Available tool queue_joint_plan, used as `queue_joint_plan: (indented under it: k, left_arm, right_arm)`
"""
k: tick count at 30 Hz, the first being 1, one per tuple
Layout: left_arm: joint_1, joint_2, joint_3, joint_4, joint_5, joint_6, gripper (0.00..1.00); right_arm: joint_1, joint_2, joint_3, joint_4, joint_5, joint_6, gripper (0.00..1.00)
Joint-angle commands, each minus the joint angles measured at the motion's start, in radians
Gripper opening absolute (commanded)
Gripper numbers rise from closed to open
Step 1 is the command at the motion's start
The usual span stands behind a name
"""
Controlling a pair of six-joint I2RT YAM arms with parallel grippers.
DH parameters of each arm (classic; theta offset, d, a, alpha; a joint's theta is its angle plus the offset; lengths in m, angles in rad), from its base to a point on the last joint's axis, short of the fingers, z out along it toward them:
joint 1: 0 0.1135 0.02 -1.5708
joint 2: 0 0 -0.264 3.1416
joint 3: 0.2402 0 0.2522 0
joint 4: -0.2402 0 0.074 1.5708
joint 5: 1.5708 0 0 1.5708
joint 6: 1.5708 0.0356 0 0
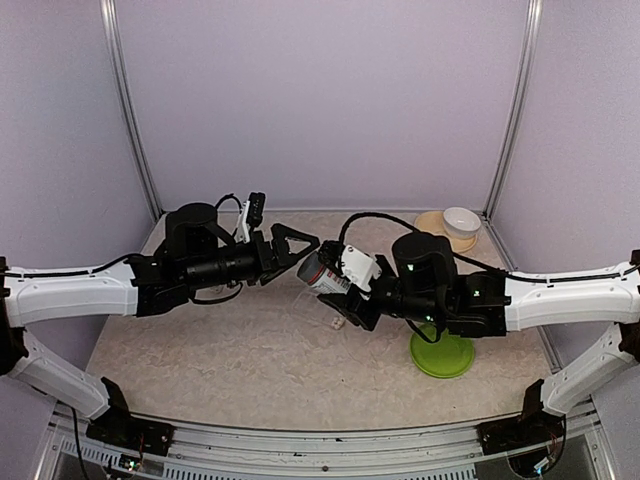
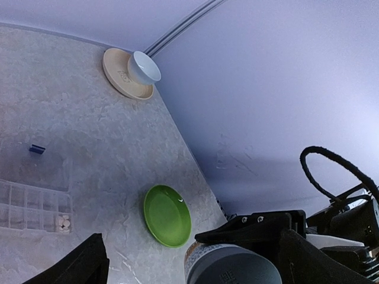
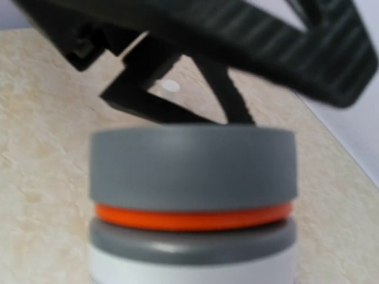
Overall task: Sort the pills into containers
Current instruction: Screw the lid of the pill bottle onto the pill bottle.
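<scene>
Top external view: pill bottle (image 1: 320,272) aloft

The right gripper (image 1: 338,280) is clamped on the grey-capped bottle. The left gripper (image 1: 303,250) has its fingers apart, one on either side of the cap. Below both grippers lies the clear pill box (image 2: 32,204), with white pills (image 2: 63,223) in one compartment.

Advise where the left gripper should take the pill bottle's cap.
Grip the grey cap on its round side wall, above the orange ring. Come end-on from the left: the right gripper holds the pill bottle tilted, cap toward the open left gripper.
</scene>
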Motion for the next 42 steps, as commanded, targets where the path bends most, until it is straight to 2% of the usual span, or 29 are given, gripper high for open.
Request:
queue_joint_plan:
  k: [1, 14, 21, 26, 31, 38, 42]
  left_arm:
    - [-0.002, 0.019, 0.051, -0.050, 0.059, -0.011, 0.96]
    - [-0.016, 0.062, 0.076, -0.057, 0.125, -0.031, 0.82]
    - [-0.019, 0.077, 0.076, -0.033, 0.144, -0.028, 0.58]
    - [-0.025, 0.093, 0.081, -0.027, 0.165, -0.022, 0.55]
    - [-0.037, 0.104, 0.097, -0.033, 0.184, 0.014, 0.46]
    - [-0.044, 0.105, 0.073, 0.051, 0.284, 0.125, 0.23]
    - [-0.048, 0.087, 0.041, 0.121, 0.351, 0.182, 0.10]
  right_arm:
    - [0.010, -0.026, -0.010, -0.003, 0.074, -0.061, 0.21]
    - [0.010, -0.014, -0.011, -0.013, 0.133, -0.076, 0.21]
    - [0.010, -0.009, -0.004, -0.018, 0.126, -0.080, 0.21]
    - [0.010, -0.004, 0.001, -0.032, 0.127, -0.076, 0.21]
    - [0.010, 0.013, 0.026, -0.074, 0.114, -0.062, 0.21]
    - [-0.002, 0.001, 0.057, -0.129, 0.012, 0.021, 0.21]
    - [-0.042, -0.029, 0.060, -0.145, -0.125, 0.103, 0.21]
